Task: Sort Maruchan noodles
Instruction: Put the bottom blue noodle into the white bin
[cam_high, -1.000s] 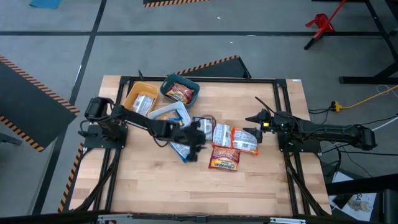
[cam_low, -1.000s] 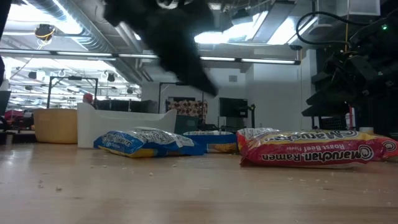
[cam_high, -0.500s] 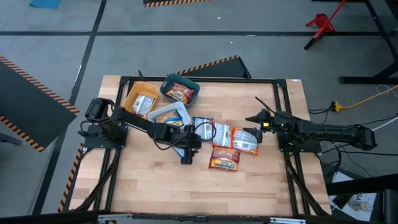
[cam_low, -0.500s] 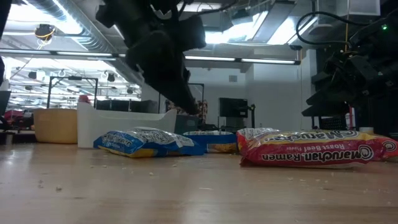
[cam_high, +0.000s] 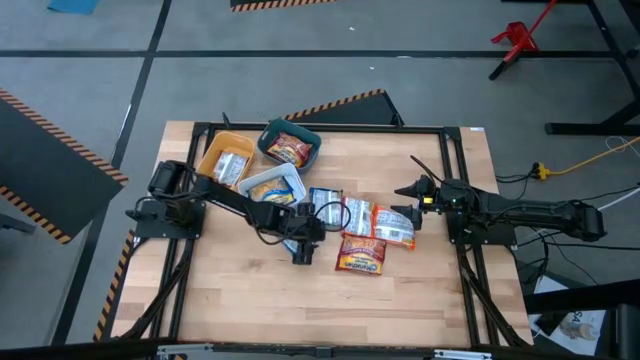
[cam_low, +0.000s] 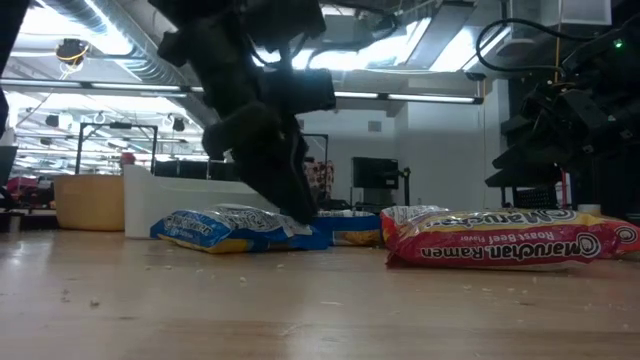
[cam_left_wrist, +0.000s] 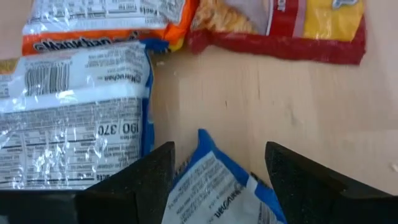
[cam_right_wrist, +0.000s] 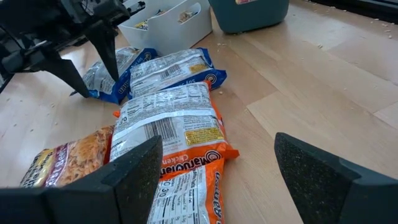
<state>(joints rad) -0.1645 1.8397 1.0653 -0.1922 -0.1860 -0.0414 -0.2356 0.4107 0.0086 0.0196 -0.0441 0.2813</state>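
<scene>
Several Maruchan noodle packets lie flat on the wooden table. A blue packet (cam_left_wrist: 214, 186) (cam_low: 235, 230) lies under my left gripper (cam_high: 300, 250) (cam_left_wrist: 217, 168). The gripper is open and slants down, with a finger on each side of the packet's pointed corner. Beside that lie a blue-white packet (cam_left_wrist: 74, 137), two orange-silver packets (cam_high: 357, 215) (cam_high: 393, 226) and a red packet (cam_high: 362, 256). My right gripper (cam_high: 405, 190) (cam_right_wrist: 217, 180) waits open at the table's right, holding nothing. More packets lie in the yellow bin (cam_high: 210, 152), the teal bin (cam_high: 268, 132) and the white bin (cam_high: 296, 182). My left gripper straddles the blue packet's corner (cam_left_wrist: 202, 140), coming at it slanting down from the table's left. The packet lies flat on the table. Whether either finger (cam_left_wrist: 146, 180) touches the packet I cannot tell.
The three bins stand together at the far left of the table. A black frame (cam_high: 320, 127) runs round the table. Bare wood (cam_high: 330, 310) lies toward the near edge, in front of the packets.
My left gripper has come down toward the blue packet and a little toward the near edge, tipping more steeply downward. The packets have stayed where they were.
</scene>
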